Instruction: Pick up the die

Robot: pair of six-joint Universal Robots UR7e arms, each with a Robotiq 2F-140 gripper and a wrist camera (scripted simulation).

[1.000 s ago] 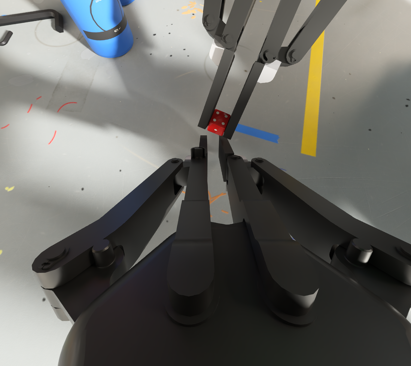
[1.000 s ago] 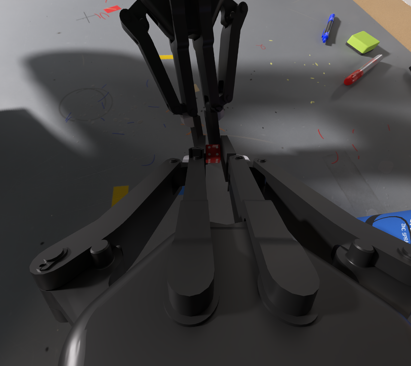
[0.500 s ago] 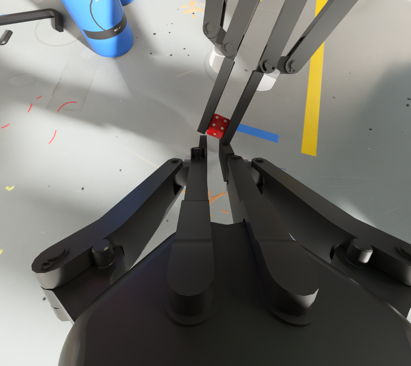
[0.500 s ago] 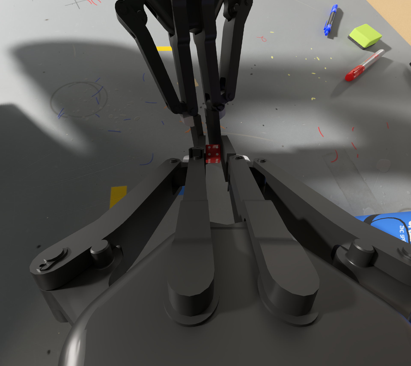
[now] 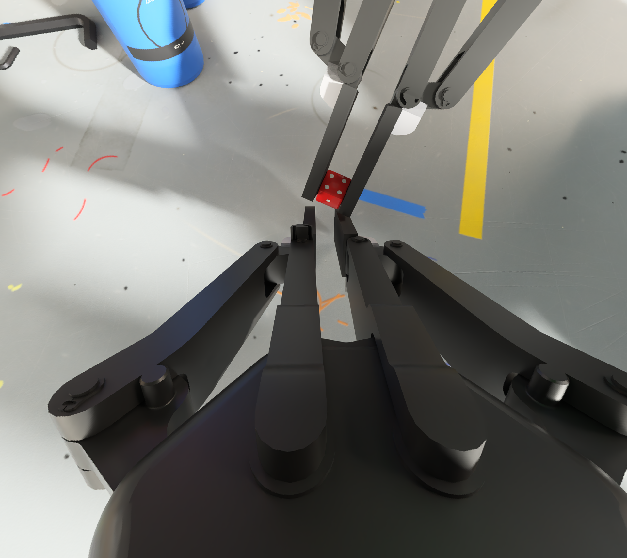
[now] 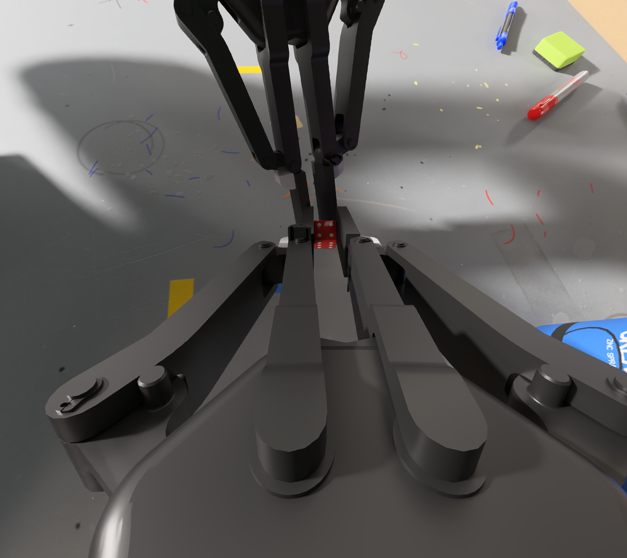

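A small red die with white pips [image 5: 332,189] is clamped between the two fingertips of my right gripper [image 5: 327,202], which reaches down from the top of the left wrist view and holds it above the grey table [image 5: 203,236]. In the right wrist view the die [image 6: 325,233] sits at the tips of my right gripper [image 6: 325,223]. My left gripper [image 5: 324,216] has its fingers nearly together with a narrow gap, and it holds nothing. Its tips are just short of the die. It also shows in the right wrist view [image 6: 314,214], facing the right gripper.
Two blue spray cans [image 5: 152,16] stand at the left, with a black hex key [image 5: 51,28] beside them. Yellow tape [image 5: 478,118] and blue tape [image 5: 393,202] mark the table. A red marker [image 6: 556,96], a blue pen [image 6: 506,24] and a green sponge [image 6: 559,48] lie near the table edge.
My right gripper has stayed almost in place with the die still clamped in it. My left gripper has kept its place and its narrow gap.
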